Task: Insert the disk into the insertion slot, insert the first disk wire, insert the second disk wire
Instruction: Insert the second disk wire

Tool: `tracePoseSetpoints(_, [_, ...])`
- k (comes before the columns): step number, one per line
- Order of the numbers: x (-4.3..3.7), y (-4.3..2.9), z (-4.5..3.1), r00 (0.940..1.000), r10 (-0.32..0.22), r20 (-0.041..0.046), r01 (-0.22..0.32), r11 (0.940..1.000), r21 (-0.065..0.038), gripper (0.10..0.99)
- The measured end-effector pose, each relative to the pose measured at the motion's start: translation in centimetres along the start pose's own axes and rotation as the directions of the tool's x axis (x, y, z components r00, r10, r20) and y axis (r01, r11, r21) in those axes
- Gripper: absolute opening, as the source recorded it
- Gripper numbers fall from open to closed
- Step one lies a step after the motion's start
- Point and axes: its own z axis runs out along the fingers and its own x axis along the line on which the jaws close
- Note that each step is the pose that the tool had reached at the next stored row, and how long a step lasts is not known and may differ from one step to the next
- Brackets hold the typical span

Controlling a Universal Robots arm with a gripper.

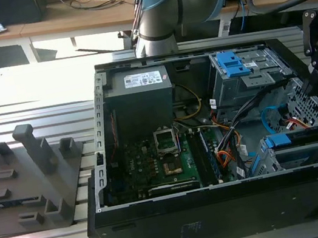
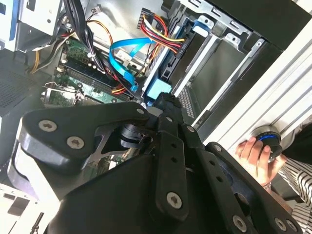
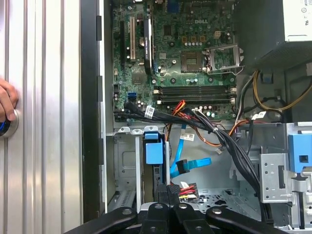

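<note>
Slatted aluminium table (image 1: pixel 20 100) carried the open case (image 1: pixel 224 206), and beside it, at the exterior view's left, stood a grey fixture (image 1: pixel 30 172). You had the disk (image 3: pixel 152 152) already seated edge-on in the slot (image 3: pixel 126 165), its blue carrier showing above the silver cage wall. In the exterior view the same disk (image 1: pixel 301 138) lay in the slot (image 1: pixel 302 160) at the case's near corner on the exterior view's right.

Your gripper (image 3: pixel 168 192) hung just above the disk's end, fingertips drawn together with no gap showing between them. I could not tell whether they pinched anything. A connector (image 3: pixel 187 187) with red, yellow and black wires sat just beside the fingertips. The blue flat cable (image 3: pixel 187 165) curled near the disk, with its end apart from it.

For writing, you had little to go on. The power supply (image 1: pixel 143 97) bore a white label (image 1: pixel 143 78), the board (image 3: pixel 190 53) carried white print, and small white tags clung to the black cable bundle (image 3: pixel 195 122). All of it was too small to make out. A second cage (image 1: pixel 250 78) with a blue latch (image 1: pixel 234 64) stood behind the slot.

At the table's edge a hand (image 2: pixel 256 153) rested on a round blue-ringed knob (image 2: pixel 268 139), with a striped sleeve (image 2: pixel 295 173) behind it
</note>
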Motion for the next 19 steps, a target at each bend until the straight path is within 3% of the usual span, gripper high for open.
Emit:
tracePoseSetpoints(9, [0.02,0.81,0.05,1.0,0.0,0.0,0.0,1.0,0.0,0.106])
tracePoseSetpoints(14, [0.03,1.72,0.11,1.0,0.0,0.0,0.0,1.0,0.0,0.106])
tracePoseSetpoints(19, [-1.15,1.94,0.1,1.0,0.0,0.0001,0.0,1.0,0.0,0.106])
